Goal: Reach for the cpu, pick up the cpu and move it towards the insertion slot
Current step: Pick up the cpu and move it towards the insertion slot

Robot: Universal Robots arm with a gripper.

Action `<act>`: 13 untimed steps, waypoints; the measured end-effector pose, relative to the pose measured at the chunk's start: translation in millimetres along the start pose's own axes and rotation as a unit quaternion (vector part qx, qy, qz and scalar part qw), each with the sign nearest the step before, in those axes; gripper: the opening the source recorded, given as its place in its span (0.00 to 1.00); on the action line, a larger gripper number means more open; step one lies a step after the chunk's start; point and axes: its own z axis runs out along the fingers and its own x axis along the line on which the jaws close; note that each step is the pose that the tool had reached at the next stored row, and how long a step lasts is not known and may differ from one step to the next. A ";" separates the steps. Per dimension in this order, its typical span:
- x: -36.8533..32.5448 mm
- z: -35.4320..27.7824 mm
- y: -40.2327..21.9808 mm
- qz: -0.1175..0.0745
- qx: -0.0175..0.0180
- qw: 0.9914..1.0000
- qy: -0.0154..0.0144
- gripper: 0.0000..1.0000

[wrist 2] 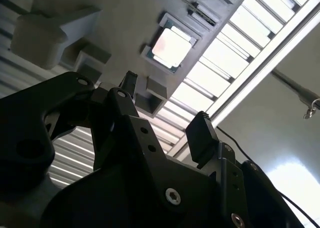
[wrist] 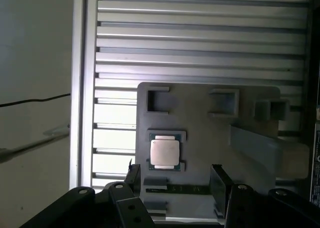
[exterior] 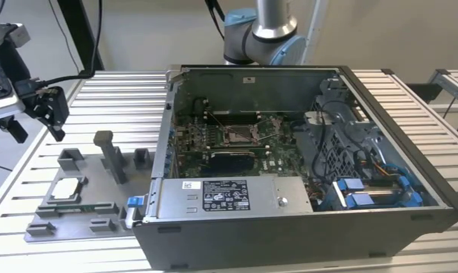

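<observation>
Silver-topped and flat, the cpu (exterior: 67,189) lay in its square recess on the grey fixture plate (exterior: 99,189). The plate sat on the slatted metal table (exterior: 107,91), just beside the open computer case (exterior: 289,239) on the exterior view's left. You had the gripper (exterior: 36,134) hanging in the air above the plate's far end, apart from the chip and touching nothing. Its jaws stood wide, with nothing held between them. In the first wrist view the two black fingers (wrist: 218,177) reached toward the plate, and the cpu (wrist: 165,153) showed beyond them, nearer one finger than the other. The second wrist view gave you the same chip (wrist 2: 171,47) past the spread fingertips. The insertion slot (exterior: 242,132) sat on the board inside the case, its metal frame around a dark centre, well apart from the cpu with the case wall between them.
</observation>
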 end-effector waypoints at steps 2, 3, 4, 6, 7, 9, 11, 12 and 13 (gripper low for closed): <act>0.0 1.1 0.0 0.000 0.000 1.000 0.000 1.00; 0.0 1.8 -0.1 0.000 0.000 1.000 0.000 1.00; 0.0 2.3 -0.1 0.000 0.000 1.000 0.000 1.00; 0.0 3.4 -0.1 0.000 0.000 1.000 0.000 1.00; 0.0 4.0 -0.1 0.000 0.000 1.000 0.000 1.00; 0.0 5.0 -0.2 0.000 0.000 1.000 0.000 1.00; 0.0 6.1 -0.2 0.000 0.000 1.000 0.000 1.00; 0.0 6.6 -0.2 0.000 0.000 1.000 0.000 1.00; 0.0 7.2 -0.3 0.000 0.000 1.000 0.000 1.00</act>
